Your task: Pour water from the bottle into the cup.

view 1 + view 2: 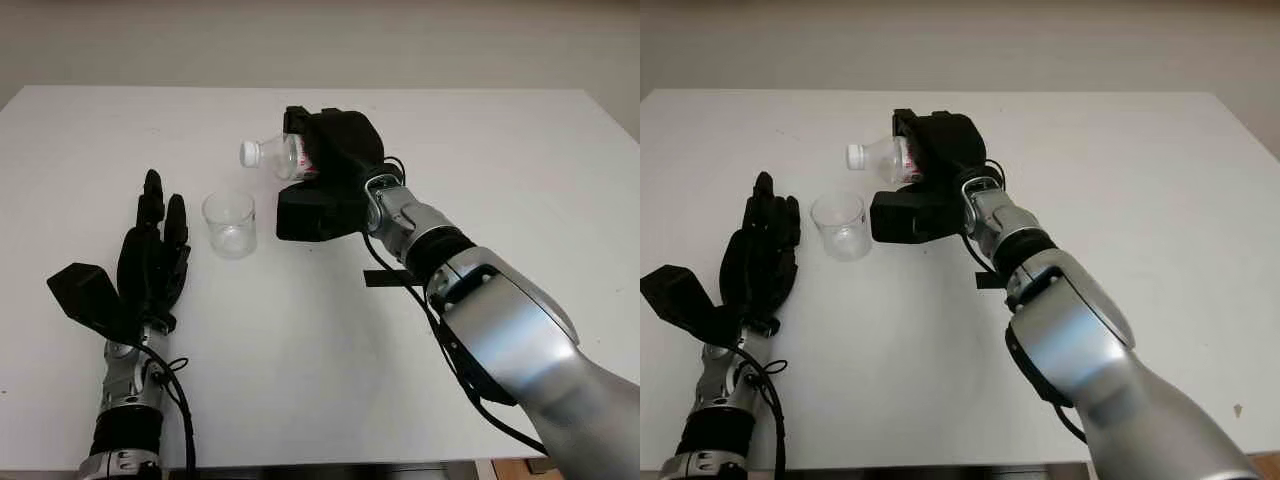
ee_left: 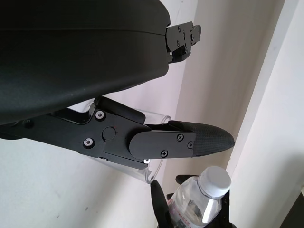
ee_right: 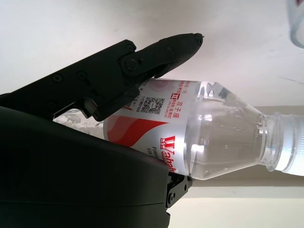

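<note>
Left eye view: white surface (image 1: pixel 300 370) reaching from near edge to pale back wall, far edge running straight across the top, right edge slanting down toward the bottom right corner. Right hand (image 1: pixel 330 170) raised over the middle of the surface, fingers (image 3: pixel 166 52) clamped round a clear plastic bottle (image 1: pixel 278 156) with a red-and-white label. Bottle tipped to nearly level, white cap (image 1: pixel 249 153) still on and pointing toward the robot's left, held above and just beyond the cup (image 1: pixel 229 224), not touching it. Cup clear, upright, standing on the surface between the two hands, rim open upward. Left hand (image 1: pixel 150 262) open, just beside the cup on its left side, fingertips level with the cup's rim, small gap between hand and glass; cannot tell whether the hand touches the surface. Black cable loop trailing at the left wrist near the bottom edge. Silver right forearm crossing the lower right part of the scene, a thin black cable hanging under it. Wide bare room behind the bottle up to the far edge, more on the right side out to the right edge, and a broad bare stretch in front of the cup down to the near edge. Right wrist view: water visible inside the bottle's shoulder, red lettering on the label under the fingers.
</note>
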Robot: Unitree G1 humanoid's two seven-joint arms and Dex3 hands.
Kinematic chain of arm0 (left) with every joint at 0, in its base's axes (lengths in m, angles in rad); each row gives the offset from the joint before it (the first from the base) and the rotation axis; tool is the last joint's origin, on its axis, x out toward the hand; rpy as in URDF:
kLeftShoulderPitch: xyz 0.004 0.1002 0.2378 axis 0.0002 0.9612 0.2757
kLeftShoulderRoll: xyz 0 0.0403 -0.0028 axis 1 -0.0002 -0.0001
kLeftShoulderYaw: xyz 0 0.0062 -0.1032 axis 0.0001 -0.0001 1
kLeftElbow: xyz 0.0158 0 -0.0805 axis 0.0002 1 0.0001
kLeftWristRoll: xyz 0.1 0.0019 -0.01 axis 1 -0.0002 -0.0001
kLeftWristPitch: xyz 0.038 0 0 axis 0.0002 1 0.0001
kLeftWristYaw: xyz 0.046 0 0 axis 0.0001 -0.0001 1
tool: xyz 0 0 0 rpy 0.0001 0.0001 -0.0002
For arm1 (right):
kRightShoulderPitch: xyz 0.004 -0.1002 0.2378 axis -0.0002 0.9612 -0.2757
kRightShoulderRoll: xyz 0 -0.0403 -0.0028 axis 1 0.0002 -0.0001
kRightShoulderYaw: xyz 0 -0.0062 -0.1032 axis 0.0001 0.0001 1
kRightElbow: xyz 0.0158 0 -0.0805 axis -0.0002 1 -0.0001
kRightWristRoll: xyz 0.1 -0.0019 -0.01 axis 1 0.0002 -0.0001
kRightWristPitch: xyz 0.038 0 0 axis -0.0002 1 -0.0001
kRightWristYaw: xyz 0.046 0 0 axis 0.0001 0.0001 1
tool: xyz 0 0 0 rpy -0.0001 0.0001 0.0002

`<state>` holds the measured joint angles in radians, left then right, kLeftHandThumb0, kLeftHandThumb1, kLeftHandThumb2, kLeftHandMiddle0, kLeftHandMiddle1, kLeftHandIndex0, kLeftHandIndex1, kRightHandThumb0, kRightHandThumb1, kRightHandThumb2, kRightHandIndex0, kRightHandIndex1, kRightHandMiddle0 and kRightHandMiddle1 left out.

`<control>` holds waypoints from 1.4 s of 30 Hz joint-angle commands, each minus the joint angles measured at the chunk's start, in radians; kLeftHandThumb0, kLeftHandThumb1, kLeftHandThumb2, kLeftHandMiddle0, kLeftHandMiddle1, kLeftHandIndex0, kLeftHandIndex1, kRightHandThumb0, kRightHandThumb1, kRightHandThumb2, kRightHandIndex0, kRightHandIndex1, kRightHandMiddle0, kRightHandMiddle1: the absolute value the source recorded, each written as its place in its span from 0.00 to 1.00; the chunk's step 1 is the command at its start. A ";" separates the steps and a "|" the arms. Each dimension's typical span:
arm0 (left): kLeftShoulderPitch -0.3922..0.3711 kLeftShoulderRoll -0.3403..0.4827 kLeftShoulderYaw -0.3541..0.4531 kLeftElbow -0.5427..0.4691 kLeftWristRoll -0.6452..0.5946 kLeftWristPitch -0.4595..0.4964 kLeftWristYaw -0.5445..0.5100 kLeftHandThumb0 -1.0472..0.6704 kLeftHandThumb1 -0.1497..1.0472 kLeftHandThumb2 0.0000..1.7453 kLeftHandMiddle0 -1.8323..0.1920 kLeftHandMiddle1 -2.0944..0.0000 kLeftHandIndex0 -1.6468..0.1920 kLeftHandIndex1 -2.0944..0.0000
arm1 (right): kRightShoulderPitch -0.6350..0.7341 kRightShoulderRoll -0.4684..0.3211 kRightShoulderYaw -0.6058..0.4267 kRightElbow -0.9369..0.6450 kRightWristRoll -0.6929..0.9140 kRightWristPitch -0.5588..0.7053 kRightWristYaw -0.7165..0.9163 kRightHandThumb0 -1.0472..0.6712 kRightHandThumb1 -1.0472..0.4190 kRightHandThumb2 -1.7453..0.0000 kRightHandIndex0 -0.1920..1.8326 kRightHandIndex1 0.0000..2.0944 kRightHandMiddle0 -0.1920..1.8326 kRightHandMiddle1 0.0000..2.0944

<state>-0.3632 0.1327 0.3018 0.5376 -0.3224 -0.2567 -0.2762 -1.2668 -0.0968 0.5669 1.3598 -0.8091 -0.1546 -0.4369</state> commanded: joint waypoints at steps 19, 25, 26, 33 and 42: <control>0.031 -0.034 -0.010 0.058 0.013 -0.034 0.026 0.18 1.00 0.22 0.98 0.97 0.99 0.97 | -0.101 0.046 0.144 0.003 -0.116 0.010 -0.104 0.37 0.00 0.93 0.55 1.00 0.23 0.98; 0.031 -0.035 -0.006 0.060 0.008 -0.036 0.033 0.18 1.00 0.22 0.98 0.97 0.98 0.97 | -0.112 0.041 0.215 0.008 -0.182 0.020 -0.105 0.36 0.02 0.96 0.56 1.00 0.23 0.80; 0.032 -0.034 -0.006 0.058 0.005 -0.032 0.032 0.18 1.00 0.21 0.98 0.97 0.98 0.97 | -0.113 0.039 0.231 0.009 -0.199 0.024 -0.107 0.36 0.04 0.97 0.56 1.00 0.25 0.75; 0.033 -0.034 -0.009 0.058 0.009 -0.032 0.033 0.18 1.00 0.22 0.98 0.97 0.99 0.97 | -0.116 0.032 0.296 0.014 -0.260 0.041 -0.132 0.38 0.06 0.97 0.59 1.00 0.25 0.81; 0.034 -0.035 -0.009 0.058 0.008 -0.030 0.032 0.18 1.00 0.22 0.98 0.97 0.99 0.97 | -0.116 0.024 0.331 0.016 -0.290 0.041 -0.178 0.38 0.05 0.97 0.63 1.00 0.24 0.90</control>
<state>-0.3707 0.1175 0.2934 0.5604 -0.3149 -0.2982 -0.2489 -1.3384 -0.0632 0.8987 1.3751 -1.0996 -0.1217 -0.6039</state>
